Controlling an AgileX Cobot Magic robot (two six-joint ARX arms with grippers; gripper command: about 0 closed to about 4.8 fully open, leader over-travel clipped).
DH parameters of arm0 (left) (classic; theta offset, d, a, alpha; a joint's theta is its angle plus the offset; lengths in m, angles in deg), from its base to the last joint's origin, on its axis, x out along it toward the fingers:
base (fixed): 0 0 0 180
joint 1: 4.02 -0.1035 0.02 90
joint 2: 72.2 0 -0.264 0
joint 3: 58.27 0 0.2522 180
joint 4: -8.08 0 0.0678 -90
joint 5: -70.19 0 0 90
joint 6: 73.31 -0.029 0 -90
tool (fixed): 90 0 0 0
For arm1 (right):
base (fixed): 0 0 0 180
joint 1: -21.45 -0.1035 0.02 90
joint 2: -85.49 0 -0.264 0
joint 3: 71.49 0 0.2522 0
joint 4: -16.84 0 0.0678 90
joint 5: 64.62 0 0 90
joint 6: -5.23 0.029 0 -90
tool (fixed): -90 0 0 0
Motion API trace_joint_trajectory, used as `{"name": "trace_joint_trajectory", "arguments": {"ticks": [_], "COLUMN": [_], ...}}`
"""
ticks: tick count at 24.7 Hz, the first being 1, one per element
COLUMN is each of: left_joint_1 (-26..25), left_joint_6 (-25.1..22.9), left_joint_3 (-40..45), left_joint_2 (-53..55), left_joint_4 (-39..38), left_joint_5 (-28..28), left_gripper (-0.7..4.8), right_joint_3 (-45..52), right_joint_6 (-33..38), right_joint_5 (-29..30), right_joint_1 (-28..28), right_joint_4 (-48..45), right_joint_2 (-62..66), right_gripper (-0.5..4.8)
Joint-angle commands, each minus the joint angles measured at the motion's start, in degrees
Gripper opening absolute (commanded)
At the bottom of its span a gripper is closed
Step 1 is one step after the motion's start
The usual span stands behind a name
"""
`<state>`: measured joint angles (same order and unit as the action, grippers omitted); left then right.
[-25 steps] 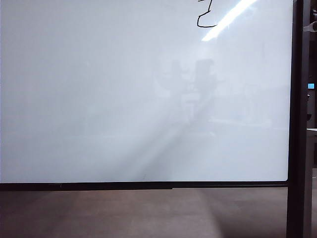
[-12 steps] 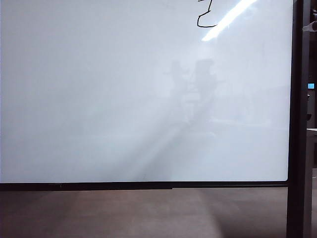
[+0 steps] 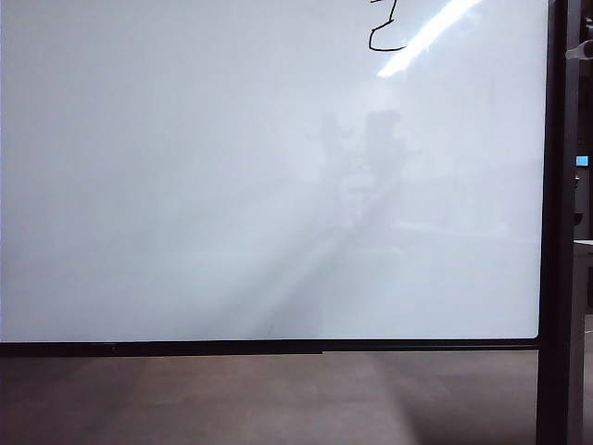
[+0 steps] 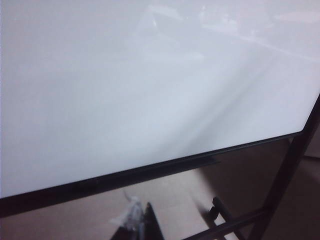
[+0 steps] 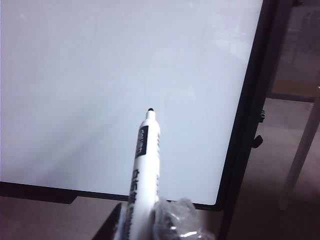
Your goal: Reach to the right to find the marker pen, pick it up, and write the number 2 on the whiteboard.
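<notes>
The whiteboard (image 3: 185, 185) fills the exterior view. A thin black curved stroke, the number 2 (image 3: 384, 35), sits at its top edge, cut off by the frame. Neither gripper shows directly there. In the right wrist view my right gripper (image 5: 142, 222) is shut on the marker pen (image 5: 146, 165), whose dark tip points at the whiteboard (image 5: 75, 75); whether it touches I cannot tell. In the left wrist view my left gripper (image 4: 137, 225) hangs below the whiteboard's (image 4: 125, 75) lower edge, its fingers drawn to one point with nothing between them.
A black upright post (image 3: 561, 222) bounds the board on the right, seen too in the right wrist view as the post (image 5: 245, 125). Black stand bars (image 4: 235, 220) run under the board. Brown floor (image 3: 232, 399) lies below. A bright glare streak (image 3: 426, 37) slants beside the stroke.
The dim reflection of an arm in the board shifts slightly. The board and the black stroke stay as they were.
</notes>
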<state>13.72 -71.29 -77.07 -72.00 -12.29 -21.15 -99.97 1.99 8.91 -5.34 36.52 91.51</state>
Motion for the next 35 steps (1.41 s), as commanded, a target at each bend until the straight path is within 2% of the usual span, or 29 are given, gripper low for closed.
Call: {"name": "trace_joint_trajectory", "arguments": {"ticks": [1, 4, 10, 18, 22, 25, 27, 29, 35], "left_joint_1": [-0.7, -4.9, -17.2, -26.6, -25.7, -22.6, -20.7, -19.4, -19.2], "left_joint_6": [0.0, 0.2, 0.1, 0.1, -0.1, -0.6, -2.5, -3.8, -3.5], "left_joint_3": [0.7, 1.0, 1.3, 3.4, 4.5, 4.5, 4.5, 4.5, 4.5], "left_joint_2": [0.0, 0.0, 0.0, 0.0, 0.0, 0.0, 0.0, 0.0, 0.0], "left_joint_4": [2.6, 2.9, 2.5, 3.0, 3.3, 3.7, 4.2, 5.1, 12.8], "left_joint_5": [0.0, -1.5, -5.9, -7.4, -4.3, 2.6, 5.2, 5.1, 1.1], "left_gripper": [-0.05, -0.05, -0.05, -0.05, -0.05, -0.05, -0.05, -0.05, -0.05], "right_joint_3": [-0.3, -0.3, -0.3, -0.3, -0.3, -0.3, -0.3, -0.3, -0.3], "right_joint_6": [0.2, 0.2, 0.2, 0.2, 0.2, 0.2, 0.2, 0.2, 0.2], "right_joint_5": [-0.1, 0.0, 0.0, -0.1, -0.1, -0.1, -0.1, -0.1, -0.1], "right_joint_1": [0.0, 0.0, 0.0, 0.0, 0.0, 0.0, 0.0, 0.0, 0.0], "right_joint_4": [-1.0, -1.0, -1.0, -1.0, -1.0, -1.0, -1.0, -1.0, -1.0], "right_joint_2": [0.0, 0.0, 0.0, 0.0, 0.0, 0.0, 0.0, 0.0, 0.0], "right_gripper": [0.0, 0.0, 0.0, 0.0, 0.0, 0.0, 0.0, 0.0, 0.0]}}
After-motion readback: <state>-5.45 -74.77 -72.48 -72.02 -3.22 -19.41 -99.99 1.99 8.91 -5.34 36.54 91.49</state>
